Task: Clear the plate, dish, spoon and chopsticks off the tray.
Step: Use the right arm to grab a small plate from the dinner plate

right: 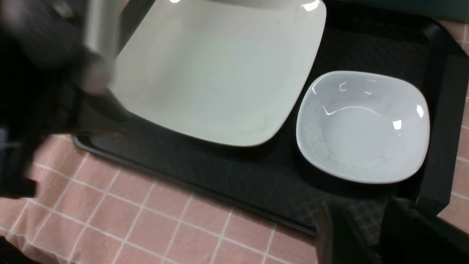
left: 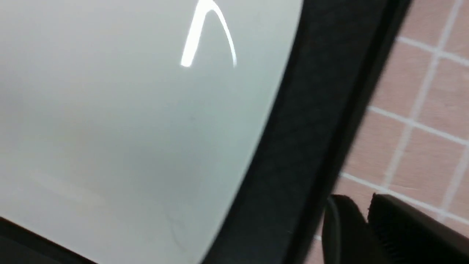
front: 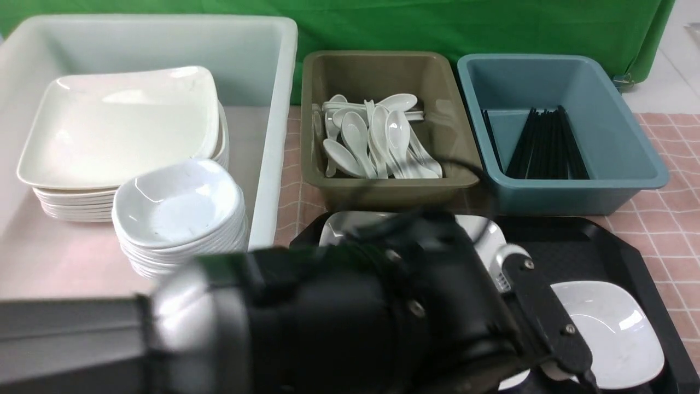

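The white plate [right: 220, 73] lies on the left half of the black tray [right: 366, 33]. The small white dish [right: 362, 126] sits beside it on the right half. In the front view my left arm [front: 355, 317] fills the foreground and hides most of the plate [front: 486, 235]. My left gripper [left: 366, 216] is shut with nothing between its fingers, and hangs just outside the tray rim [left: 329, 110] over the tablecloth, apart from the plate [left: 128, 128]. My right gripper [right: 362, 220] is open and empty over the tray's near edge, close to the dish. No spoon or chopsticks show on the tray.
A large pale bin [front: 273, 109] at the back left holds stacked plates and stacked dishes. An olive-brown bin [front: 377, 191] holds several spoons. A blue-grey bin [front: 629, 180] holds several chopsticks. The pink checked tablecloth [right: 128, 220] surrounds the tray.
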### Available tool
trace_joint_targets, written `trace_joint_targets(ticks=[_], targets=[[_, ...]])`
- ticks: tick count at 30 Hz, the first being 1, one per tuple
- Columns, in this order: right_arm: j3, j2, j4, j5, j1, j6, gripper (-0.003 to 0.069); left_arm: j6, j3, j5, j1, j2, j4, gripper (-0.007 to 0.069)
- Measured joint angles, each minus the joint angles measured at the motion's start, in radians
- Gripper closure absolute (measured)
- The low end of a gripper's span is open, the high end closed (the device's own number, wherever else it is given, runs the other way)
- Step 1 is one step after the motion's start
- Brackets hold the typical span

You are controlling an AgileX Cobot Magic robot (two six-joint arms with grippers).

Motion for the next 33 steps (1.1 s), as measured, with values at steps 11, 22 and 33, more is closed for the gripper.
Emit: trace_joint_targets(ticks=[11, 22, 33], targets=[[0.000, 0.000, 0.000, 0.000, 0.000, 0.000, 0.0421, -0.157, 0.000, 0.073, 0.181, 0.045, -0.141, 0.0153], [0.000, 0.000, 0.000, -0.004, 0.000, 0.000, 0.0419, -0.169, 0.006, 0.096, 0.360, 0.041, -0.403, 0.0114], [0.000, 0.114, 0.057, 0.057, 0.000, -0.120, 0.0524, -0.062, -0.175, 0.182, 0.360, 0.041, -0.431, 0.0309]])
